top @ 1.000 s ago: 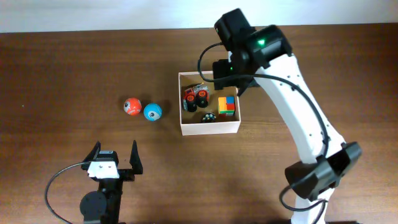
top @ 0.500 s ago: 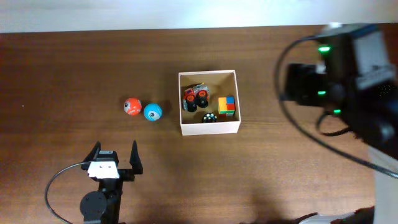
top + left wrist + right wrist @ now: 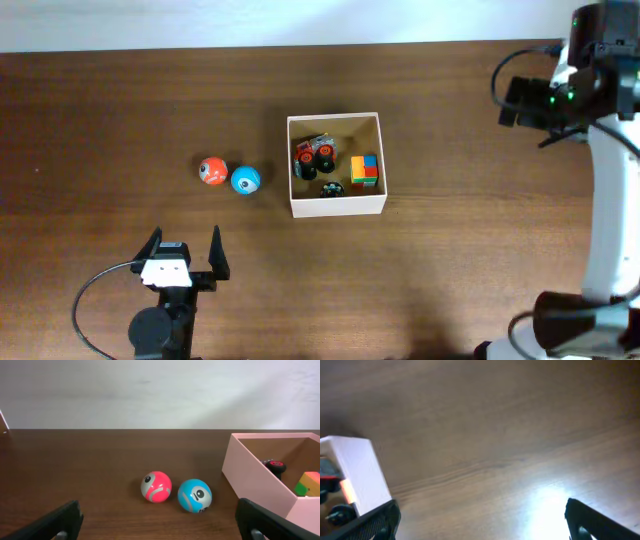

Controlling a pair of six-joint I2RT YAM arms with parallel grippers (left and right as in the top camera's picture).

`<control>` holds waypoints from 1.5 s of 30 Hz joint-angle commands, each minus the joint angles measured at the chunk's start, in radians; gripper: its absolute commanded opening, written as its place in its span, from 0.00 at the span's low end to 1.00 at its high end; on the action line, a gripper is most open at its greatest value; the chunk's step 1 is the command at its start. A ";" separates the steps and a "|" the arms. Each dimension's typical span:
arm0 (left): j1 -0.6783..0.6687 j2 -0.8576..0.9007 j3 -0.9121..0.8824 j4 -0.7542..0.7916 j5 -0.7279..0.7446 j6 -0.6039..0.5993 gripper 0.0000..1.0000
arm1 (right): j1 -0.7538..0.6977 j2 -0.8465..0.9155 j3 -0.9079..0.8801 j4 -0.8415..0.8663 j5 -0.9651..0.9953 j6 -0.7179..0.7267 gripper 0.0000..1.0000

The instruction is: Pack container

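The container [image 3: 337,206] is a square pink-walled box mid-table, holding a red-and-black toy car [image 3: 315,158], a colourful cube [image 3: 364,170] and a small black toy [image 3: 333,188]. Left of it lie an orange-red ball [image 3: 212,171] and a blue ball [image 3: 245,180], side by side. My left gripper [image 3: 185,255] rests open near the front edge. In the left wrist view the two balls [image 3: 156,486] [image 3: 194,495] lie well ahead of the open left gripper [image 3: 160,527], beside the container [image 3: 255,477]. My right gripper [image 3: 512,100] hangs open and empty at the far right, away from the container [image 3: 362,472].
Bare brown wood lies around the container and under the right gripper [image 3: 482,520]. A pale wall runs along the table's back edge [image 3: 200,45]. The left arm's cable [image 3: 90,300] loops at the front left.
My right arm has swung from above the container's back edge out to the far right, its jaws spreading wider. The left arm, balls and container have not moved.
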 commanded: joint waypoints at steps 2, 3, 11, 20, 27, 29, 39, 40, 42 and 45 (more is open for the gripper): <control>0.004 -0.004 -0.008 0.000 -0.006 0.012 0.99 | -0.007 0.027 -0.163 0.081 -0.077 -0.034 0.99; 0.004 -0.004 -0.008 0.000 -0.006 0.012 0.99 | -0.002 0.029 -0.199 0.107 -0.080 -0.034 0.99; 0.004 -0.004 -0.008 0.000 -0.006 0.012 0.99 | 0.006 0.032 -0.388 0.316 -0.076 -0.053 0.99; 0.004 -0.004 -0.008 0.000 -0.006 0.012 0.99 | 0.002 0.032 -0.502 0.402 -0.076 -0.053 0.99; 0.004 -0.004 -0.008 0.000 -0.006 0.012 0.99 | 0.002 0.032 -0.505 0.402 -0.076 -0.053 0.99; 0.004 -0.004 -0.008 0.000 -0.006 0.012 0.99 | 0.002 0.032 -0.505 0.402 -0.076 -0.053 0.99; 0.004 -0.004 -0.008 0.000 -0.006 0.012 0.99 | 0.002 0.032 -0.505 0.402 -0.076 -0.053 0.99; 0.004 -0.004 -0.008 0.000 -0.006 0.012 0.99 | 0.002 0.032 -0.505 0.402 -0.076 -0.053 0.99; 0.004 -0.004 -0.008 0.000 -0.006 0.012 0.99 | 0.002 0.032 -0.505 0.402 -0.076 -0.053 0.99; 0.004 -0.004 -0.008 0.000 -0.006 0.012 0.99 | 0.002 0.032 -0.505 0.402 -0.076 -0.053 0.99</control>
